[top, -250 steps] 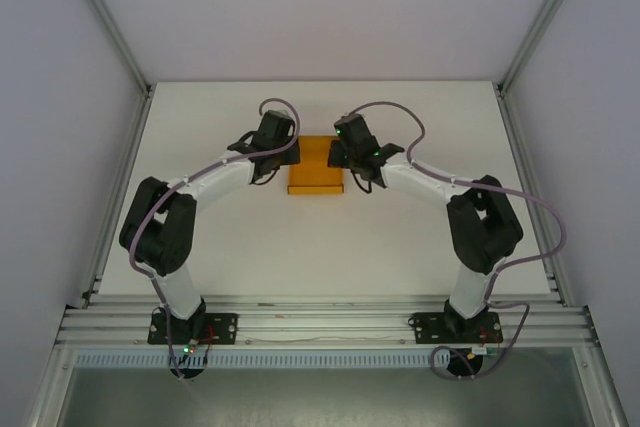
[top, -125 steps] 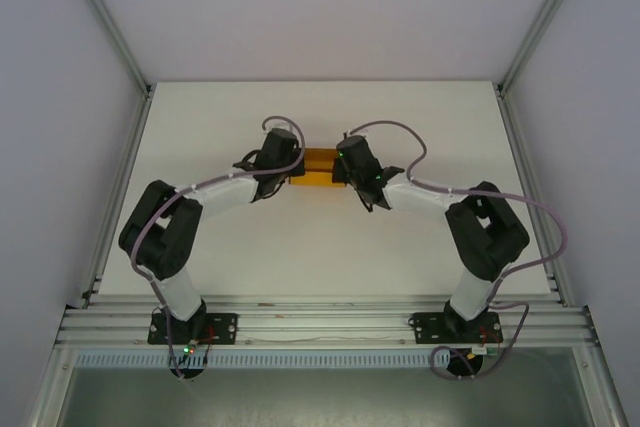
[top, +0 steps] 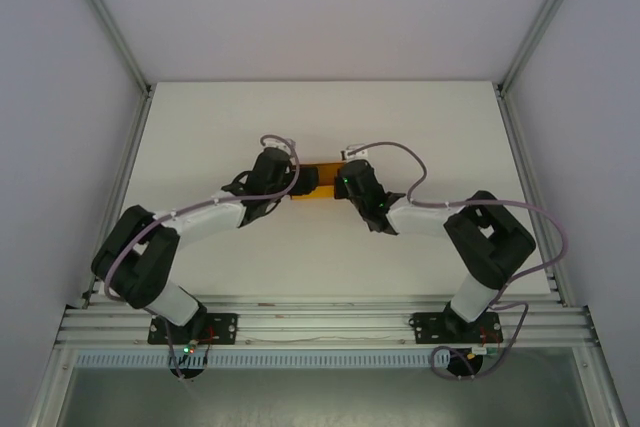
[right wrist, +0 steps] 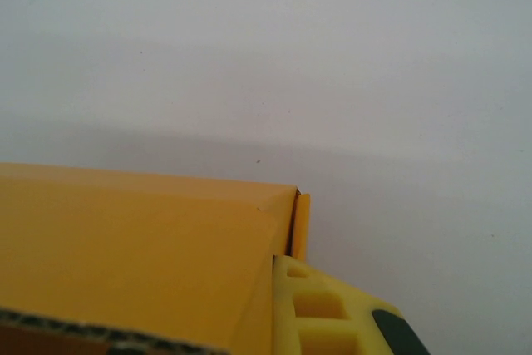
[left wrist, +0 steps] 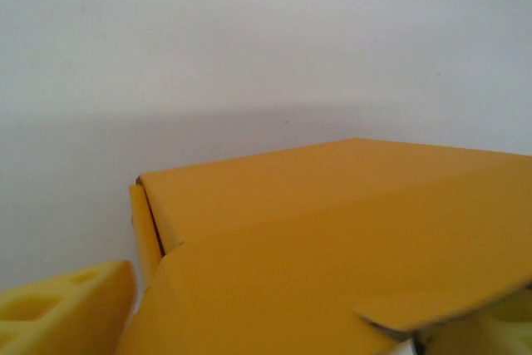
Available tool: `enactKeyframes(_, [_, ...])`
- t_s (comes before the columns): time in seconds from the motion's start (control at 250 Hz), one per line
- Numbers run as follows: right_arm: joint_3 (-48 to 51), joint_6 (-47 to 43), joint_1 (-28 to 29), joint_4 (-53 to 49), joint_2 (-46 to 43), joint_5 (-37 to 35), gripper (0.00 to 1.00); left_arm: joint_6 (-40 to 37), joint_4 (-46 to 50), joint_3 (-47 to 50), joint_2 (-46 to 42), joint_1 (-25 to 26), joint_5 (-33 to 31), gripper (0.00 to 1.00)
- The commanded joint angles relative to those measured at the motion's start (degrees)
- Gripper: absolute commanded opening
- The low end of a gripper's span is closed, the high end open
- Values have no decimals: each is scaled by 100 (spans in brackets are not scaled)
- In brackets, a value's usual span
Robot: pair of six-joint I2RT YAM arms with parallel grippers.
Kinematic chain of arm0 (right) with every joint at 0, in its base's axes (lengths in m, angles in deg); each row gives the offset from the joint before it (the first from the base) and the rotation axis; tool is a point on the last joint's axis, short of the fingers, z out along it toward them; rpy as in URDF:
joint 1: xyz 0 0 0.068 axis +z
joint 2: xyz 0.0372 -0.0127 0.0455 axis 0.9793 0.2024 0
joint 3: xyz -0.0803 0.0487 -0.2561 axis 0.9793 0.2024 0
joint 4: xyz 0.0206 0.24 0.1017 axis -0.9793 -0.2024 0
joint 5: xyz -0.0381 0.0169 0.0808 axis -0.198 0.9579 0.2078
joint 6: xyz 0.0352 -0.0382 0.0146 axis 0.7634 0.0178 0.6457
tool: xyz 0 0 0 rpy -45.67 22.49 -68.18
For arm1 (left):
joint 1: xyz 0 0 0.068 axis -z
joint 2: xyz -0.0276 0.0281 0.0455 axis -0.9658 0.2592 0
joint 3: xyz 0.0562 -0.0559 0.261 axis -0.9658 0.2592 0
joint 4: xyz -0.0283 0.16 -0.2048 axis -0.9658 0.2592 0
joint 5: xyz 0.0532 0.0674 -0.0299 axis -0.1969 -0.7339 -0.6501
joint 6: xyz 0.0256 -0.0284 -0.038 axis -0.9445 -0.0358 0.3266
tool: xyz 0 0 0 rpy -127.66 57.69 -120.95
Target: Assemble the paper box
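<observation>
Orange-yellow paper box [top: 325,171], corrugated card

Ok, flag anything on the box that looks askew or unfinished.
The orange-yellow card box has a loose flap in the left wrist view: it lifts off the near panel, raw edge showing. In the right wrist view a narrow corner tab stands off the wall, not tucked flush.

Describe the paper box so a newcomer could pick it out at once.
Find the white table. Near its middle, the left arm and right arm bend inward, and the paper box sits between their tips. Its orange-yellow card stands out against the white surface and black-and-white arms.
</observation>
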Motion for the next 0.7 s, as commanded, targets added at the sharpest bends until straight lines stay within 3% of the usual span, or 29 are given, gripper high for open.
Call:
enactKeyframes(0.0, [243,-158,90,-466,8,-67,0,19,472,9,-553,46,-119,100])
enactKeyframes(0.204, [336,-214,140,-349,9,-108,0,734,2132,-603,-885,-69,-1175,100])
enactKeyframes(0.276, [372,-222,161,-301,26,-162,0,1099,2641,-1020,-642,-309,-599,100])
enactKeyframes(0.352, [405,-223,170,-268,35,-185,0,1242,2498,-1192,-318,-550,35,100])
enactKeyframes(0.58, [406,-187,197,-255,43,-196,1,1538,2260,-1806,766,-1009,794,100])
enactKeyframes(0.696, [428,-119,206,-351,-39,-167,4,1611,1961,-1789,1135,-1028,1125,92])
